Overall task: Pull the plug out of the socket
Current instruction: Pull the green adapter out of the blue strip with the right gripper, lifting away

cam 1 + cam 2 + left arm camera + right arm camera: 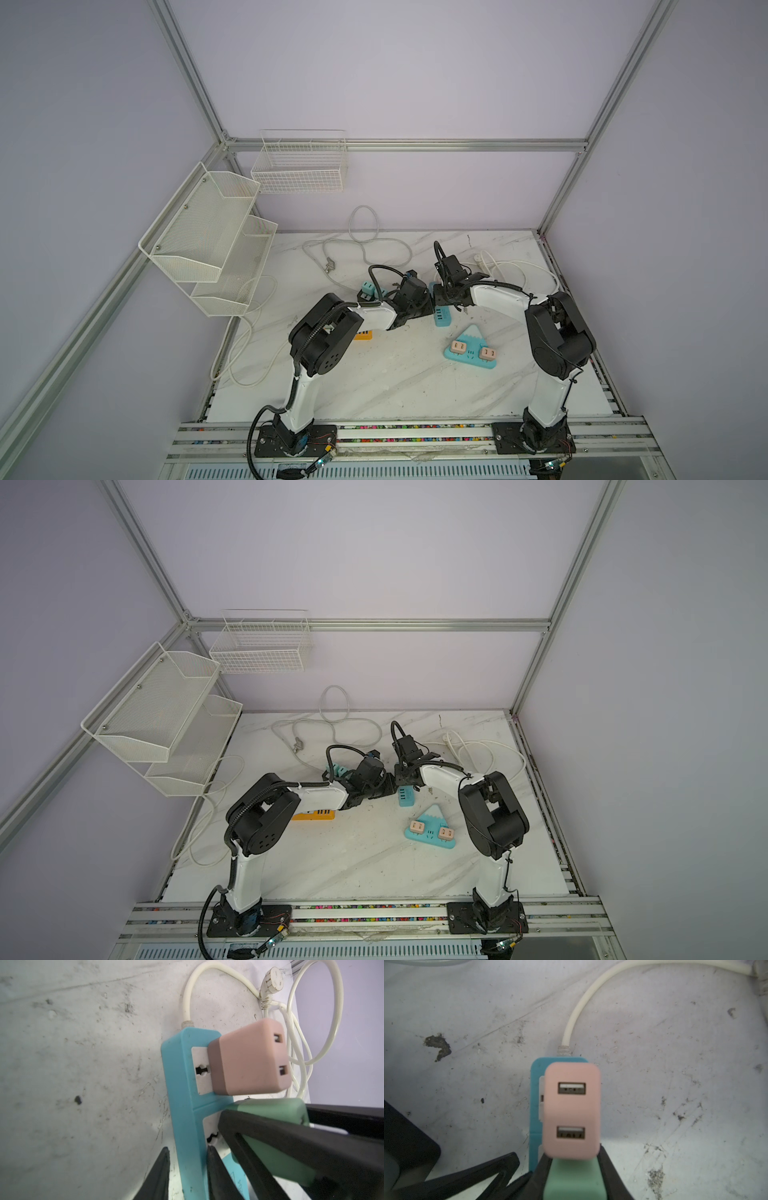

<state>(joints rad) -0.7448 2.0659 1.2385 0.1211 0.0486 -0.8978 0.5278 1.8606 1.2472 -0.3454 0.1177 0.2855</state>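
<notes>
The green plug [572,1180] stands on the blue socket strip [178,1084] in the middle of the bench [395,386], between the two arms and just nearer than a pink plug [571,1109]. The right fingers [609,1174] pinch the green plug's sides. The left fingers [216,1167] clamp the strip's long edge.

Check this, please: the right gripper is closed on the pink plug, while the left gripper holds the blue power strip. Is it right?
Wrong in one thing: the right gripper is closed on the green plug, not the pink plug beside it, as the right wrist view shows. The left gripper does hold the blue power strip.
</notes>
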